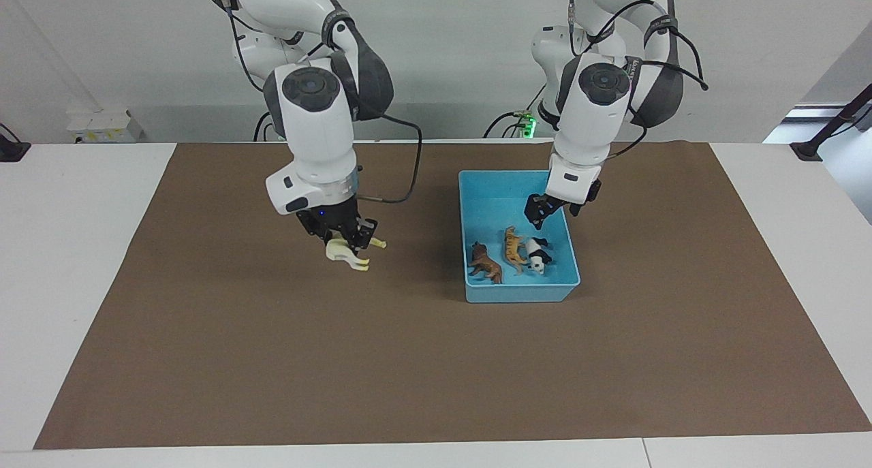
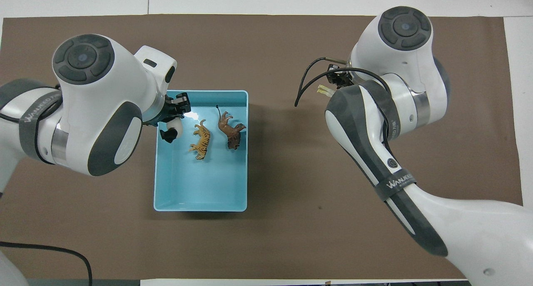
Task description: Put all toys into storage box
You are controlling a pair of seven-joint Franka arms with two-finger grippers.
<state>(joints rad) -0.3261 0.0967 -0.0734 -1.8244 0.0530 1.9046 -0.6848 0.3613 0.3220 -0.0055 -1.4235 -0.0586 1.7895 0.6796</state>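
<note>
Horse (image 1: 347, 253) hangs clamped in right gripper (image 1: 349, 244) fingers above the mat; left gripper (image 1: 553, 209) over the box (image 1: 521, 292), fingers seemingly apart.

Tiger (image 1: 512, 248), panda (image 1: 538, 255) and brown animal (image 1: 484, 263) lie in the storage box (image 1: 519, 293).

A white table (image 1: 82, 250) carries a brown mat (image 1: 272, 359), with the blue storage box (image 1: 477, 182) on the mat

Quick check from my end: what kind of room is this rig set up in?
Likely a robotics lab or test cell: a white table under a brown mat, bare walls, cabling, and only toy figurines with a storage box as props.
</note>
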